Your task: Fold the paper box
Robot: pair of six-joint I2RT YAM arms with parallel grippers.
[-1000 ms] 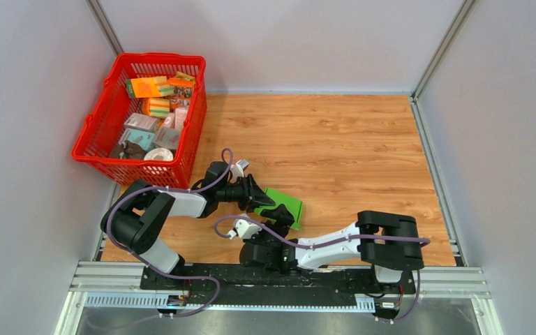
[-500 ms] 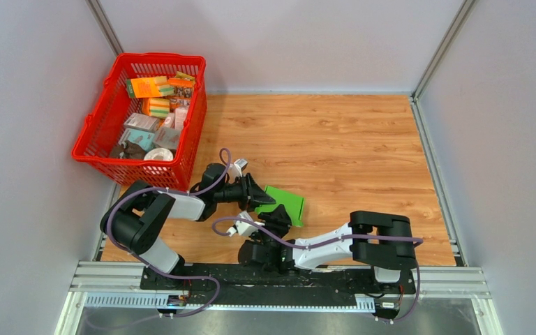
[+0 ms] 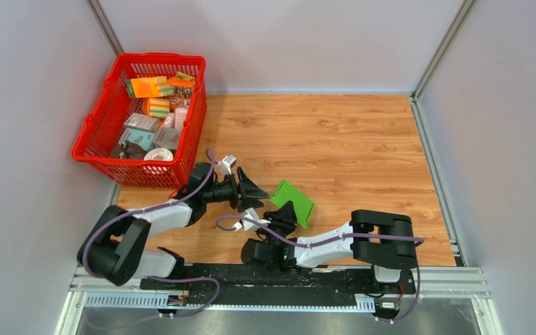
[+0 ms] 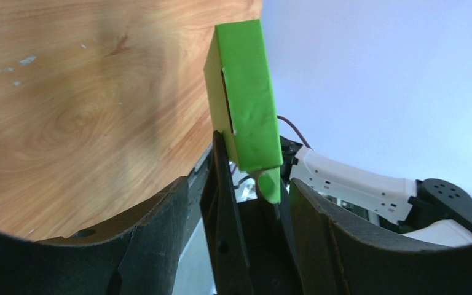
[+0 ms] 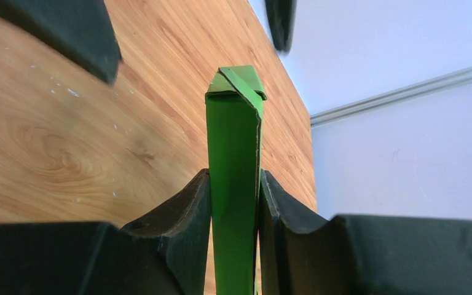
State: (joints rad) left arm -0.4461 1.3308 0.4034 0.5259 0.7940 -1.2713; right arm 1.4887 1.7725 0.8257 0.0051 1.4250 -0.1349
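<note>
The paper box [image 3: 293,200] is bright green card folded into a thin flat box, held tilted just above the wooden table. My right gripper [image 3: 284,213] is shut on its near end. In the right wrist view the box [image 5: 233,129] stands edge-on between my right gripper's [image 5: 235,178] jaws, with its far end flap folded over. My left gripper [image 3: 256,190] is open and empty just left of the box. In the left wrist view [image 4: 238,184] it is open, with the box [image 4: 243,98] ahead and a small flap [image 4: 270,183] hanging at the box's near end.
A red basket [image 3: 105,150] of several small packages stands at the back left of the wooden table [image 3: 342,139]. Grey walls close in the table on three sides. The left gripper's fingertips [image 5: 67,31] show at the top of the right wrist view.
My left gripper has drawn back to the left, away from the box, with its jaws open. My right gripper has carried the box a little right and tilted it up.
</note>
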